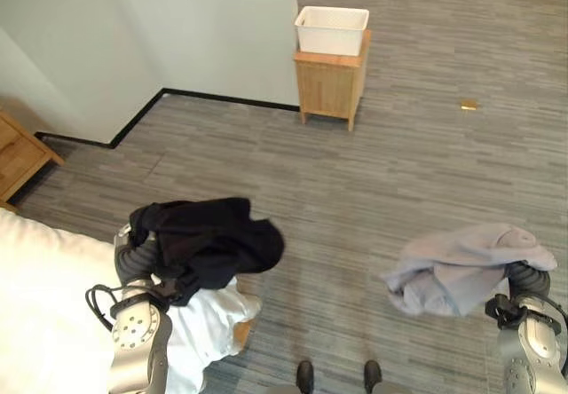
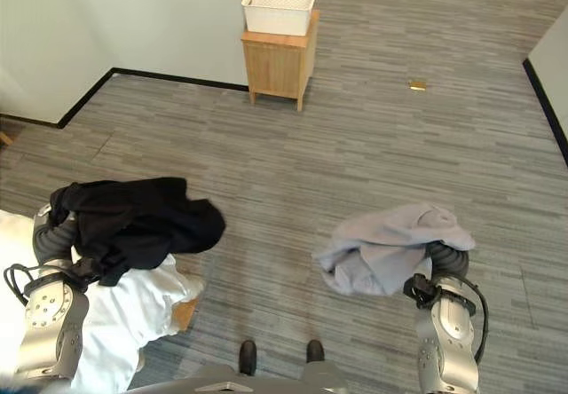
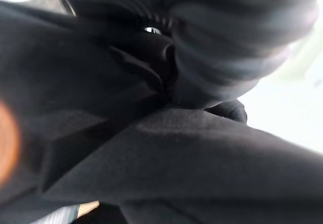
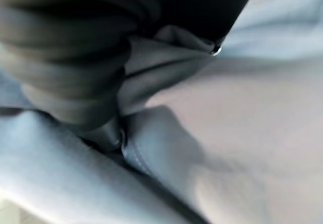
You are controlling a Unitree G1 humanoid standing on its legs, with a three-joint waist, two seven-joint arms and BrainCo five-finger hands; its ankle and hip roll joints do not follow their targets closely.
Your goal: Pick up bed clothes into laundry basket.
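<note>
A black garment [image 1: 209,239] hangs bunched over the left hand [image 1: 135,239] at lower left of the frame, a pale grey garment [image 1: 461,270] over the right hand [image 1: 525,279] at lower right; cloth hides the fingers, but both hands grip their garments. The white laundry basket [image 1: 331,30] sits on a wooden cabinet [image 1: 331,85] at top centre, well apart across the grey floor [image 1: 373,172], roughly straight ahead between both arms. The white bed [image 1: 44,314] lies at lower left

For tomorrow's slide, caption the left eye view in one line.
Black garment draped over left arm, grey garment over right; white basket waits ahead.
</note>
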